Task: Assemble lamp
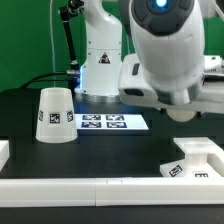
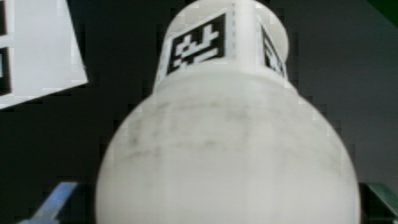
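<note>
The bulb [image 2: 214, 120] fills the wrist view, its round head nearest the camera and its tagged neck pointing away. My gripper [image 2: 214, 208] sits with a finger on each side of the head and looks shut on it; only the fingertips [image 2: 61, 200] show. In the exterior view the arm's bulk [image 1: 165, 50] hides the gripper, but the bulb's round head shows below. The cone shade [image 1: 55, 115] stands on the black table at the exterior view's left. The flat square base [image 1: 195, 160] lies at the front right, apart from both.
The marker board [image 1: 103, 122] lies mid-table, just right of the shade. A flat white tagged edge [image 2: 27, 50] shows beside the bulb in the wrist view. A white rail [image 1: 100, 190] runs along the table's front. The robot's pedestal [image 1: 100, 60] stands behind.
</note>
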Robot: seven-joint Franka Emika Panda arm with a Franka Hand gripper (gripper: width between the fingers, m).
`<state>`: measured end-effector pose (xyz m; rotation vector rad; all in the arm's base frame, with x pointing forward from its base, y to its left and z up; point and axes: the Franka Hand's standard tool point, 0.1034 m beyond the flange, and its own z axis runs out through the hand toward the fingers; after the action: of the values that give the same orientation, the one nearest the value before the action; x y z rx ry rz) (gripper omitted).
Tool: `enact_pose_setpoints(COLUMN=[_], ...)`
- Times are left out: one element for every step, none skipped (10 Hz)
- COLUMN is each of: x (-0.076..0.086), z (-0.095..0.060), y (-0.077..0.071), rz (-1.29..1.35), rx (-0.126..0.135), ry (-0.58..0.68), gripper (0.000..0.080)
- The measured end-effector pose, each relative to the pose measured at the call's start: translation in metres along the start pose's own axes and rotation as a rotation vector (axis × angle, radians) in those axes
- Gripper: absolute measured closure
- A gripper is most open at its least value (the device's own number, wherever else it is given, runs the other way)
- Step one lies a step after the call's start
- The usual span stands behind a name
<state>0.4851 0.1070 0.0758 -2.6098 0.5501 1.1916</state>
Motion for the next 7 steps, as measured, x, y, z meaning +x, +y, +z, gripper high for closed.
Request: enact_pose_setpoints(x=[0.0, 0.001, 0.009, 0.01, 0.009, 0.007, 0.005], z=[0.002, 0.004, -0.001, -0.004, -0.011, -0.029, -0.044], y=[0.0, 0.0, -0.006, -0.008, -0.001, 0.003, 0.005], rz=[0.0, 0.001, -0.003, -0.015, -0.079, -0.112, -0.144], rx=[-0.001, -0.003, 0.013, 0.024, 0.017, 0.02, 0.017], ry=[-0.002, -0.006, 0.074, 0.155, 0.197, 0.255, 0.328], gripper=[0.0225, 0.0225, 0.0224, 0.0224, 0.0223, 0.0223, 0.0223])
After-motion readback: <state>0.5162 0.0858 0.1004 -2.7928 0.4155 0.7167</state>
